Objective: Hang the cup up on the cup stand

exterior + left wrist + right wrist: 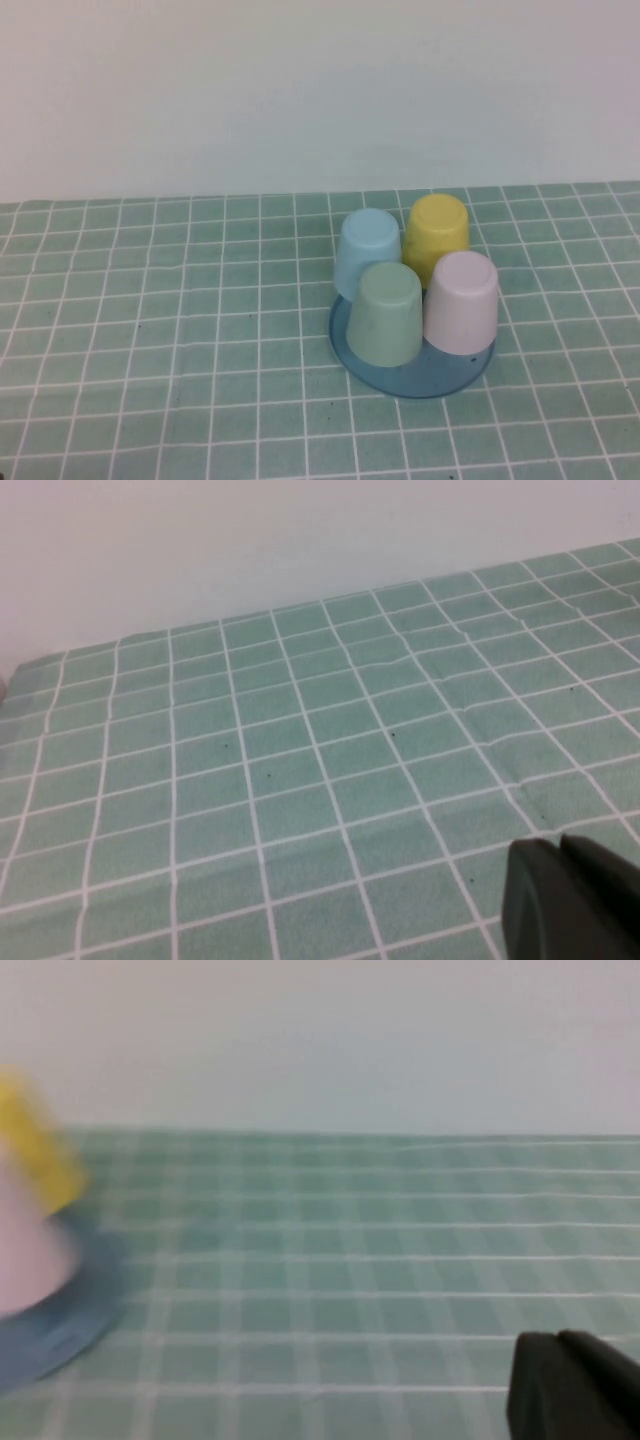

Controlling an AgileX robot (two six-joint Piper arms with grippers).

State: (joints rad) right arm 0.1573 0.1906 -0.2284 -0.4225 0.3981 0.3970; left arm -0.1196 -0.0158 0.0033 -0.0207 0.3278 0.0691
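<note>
1. Left gripper (565, 900) and right gripper (570, 1385) sit well above the table, jaws closed on nothing
2. The pink cup (461, 301) already stands upside down on the cup stand (430, 380), front right, beside the green cup (388, 311)
3. Behind: blue cup (368, 252), yellow cup (437, 236)
4. Judged done; keep both arms clear of the stand

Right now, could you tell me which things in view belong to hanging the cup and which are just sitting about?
Job:
- pink cup, upside down on the stand
- blue cup stand
- left claw, shut over bare cloth
- right claw, shut beside the stand

Just there:
- green cup
- light blue cup
- yellow cup
- checked tablecloth
</note>
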